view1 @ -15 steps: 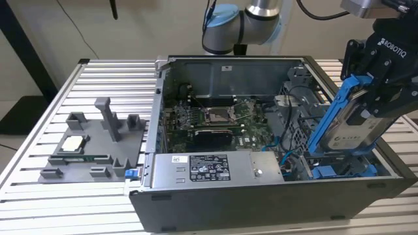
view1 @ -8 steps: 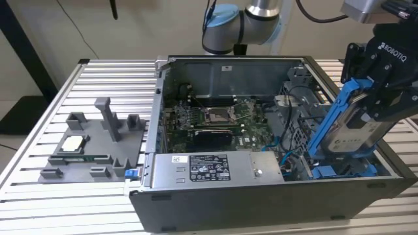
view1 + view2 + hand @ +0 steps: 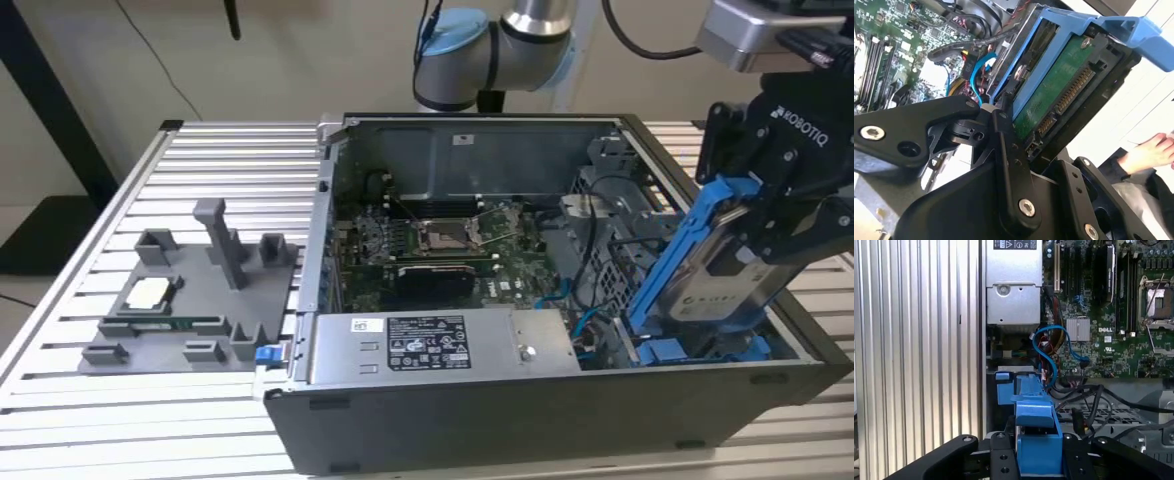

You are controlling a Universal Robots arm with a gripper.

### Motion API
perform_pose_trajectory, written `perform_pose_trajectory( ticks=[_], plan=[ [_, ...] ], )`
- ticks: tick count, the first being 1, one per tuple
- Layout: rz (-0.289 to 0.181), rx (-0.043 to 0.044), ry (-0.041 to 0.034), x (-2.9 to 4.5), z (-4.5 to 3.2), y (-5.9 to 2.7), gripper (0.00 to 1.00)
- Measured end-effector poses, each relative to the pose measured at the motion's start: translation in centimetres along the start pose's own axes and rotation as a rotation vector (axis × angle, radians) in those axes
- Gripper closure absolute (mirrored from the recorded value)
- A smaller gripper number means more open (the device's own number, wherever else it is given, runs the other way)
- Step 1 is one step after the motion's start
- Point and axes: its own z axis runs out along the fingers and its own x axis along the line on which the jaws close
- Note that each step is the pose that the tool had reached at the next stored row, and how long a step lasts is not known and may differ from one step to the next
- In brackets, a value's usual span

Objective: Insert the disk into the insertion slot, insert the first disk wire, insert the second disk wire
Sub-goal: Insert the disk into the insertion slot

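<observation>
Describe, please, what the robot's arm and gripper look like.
The arm is a silver tube with light blue joint caps, and black cables run beside it. The gripper is matte black and blocky, with white lettering on its body. Its jaws are black bar linkages joined by silver screws.

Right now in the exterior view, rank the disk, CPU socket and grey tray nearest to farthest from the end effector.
1. the disk, gripped in the end effector, exterior view's right.
2. the CPU socket, middle of the motherboard.
3. the grey tray, on the table, exterior view's left.
</observation>
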Motion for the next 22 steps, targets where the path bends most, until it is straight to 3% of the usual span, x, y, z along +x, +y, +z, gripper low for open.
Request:
perform_pose_trajectory(
  ticks=[8,17,22],
  plan=[
    [0.0,-0.0001,-0.0072,-0.01,0.32,0.01,0.67],
    [0.0,0.0,-0.0077,-0.01,0.77,0.08,0.67],
    [0.0,0.0001,-0.0077,-0.01,1.54,0.05,0.67]
  ],
)
